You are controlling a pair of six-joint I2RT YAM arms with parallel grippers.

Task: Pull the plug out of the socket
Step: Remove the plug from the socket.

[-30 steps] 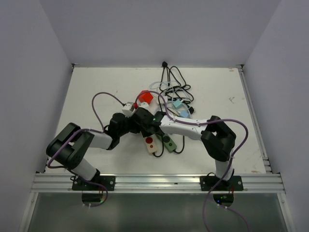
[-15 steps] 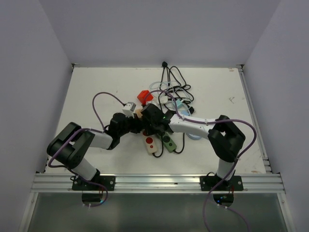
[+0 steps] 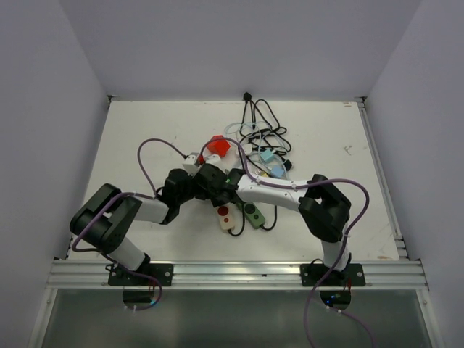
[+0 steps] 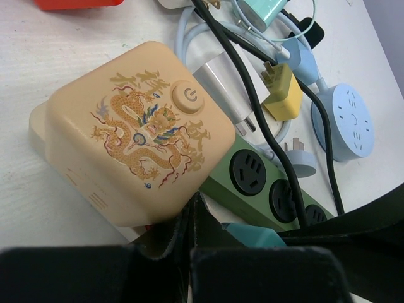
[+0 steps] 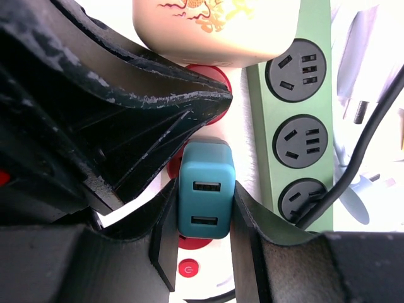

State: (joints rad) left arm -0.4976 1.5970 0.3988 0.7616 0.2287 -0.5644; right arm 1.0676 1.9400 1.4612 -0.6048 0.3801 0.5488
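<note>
1. Over the middle of the table [image 3: 145, 138], both arms are reaching inward from their bases at the near edge. Their wrists are meeting above a heap of power strips and cables.
2. The left arm is folding at its elbow on the near left and stretching its forearm rightward. The left gripper [image 4: 192, 208] is pressing its fingers together with nothing between them, its tip lying against the near edge of a cream block [image 4: 132, 132] printed with a dragon.
3. The right arm is bending at its elbow on the near right and running its forearm leftward. The right gripper [image 5: 206, 189] is pinching narrowly on the sides of a teal plug [image 5: 206, 211].
4. The teal plug is sitting upright between those two fingers, its USB ports facing the wrist camera. It is standing over the white socket strip [image 5: 214, 273] with red faces; whether its prongs are seated cannot be told.
5. A green strip [image 5: 300, 113] is lying just right of the plug, and the left gripper's tip is pointing in just beyond it.
</note>
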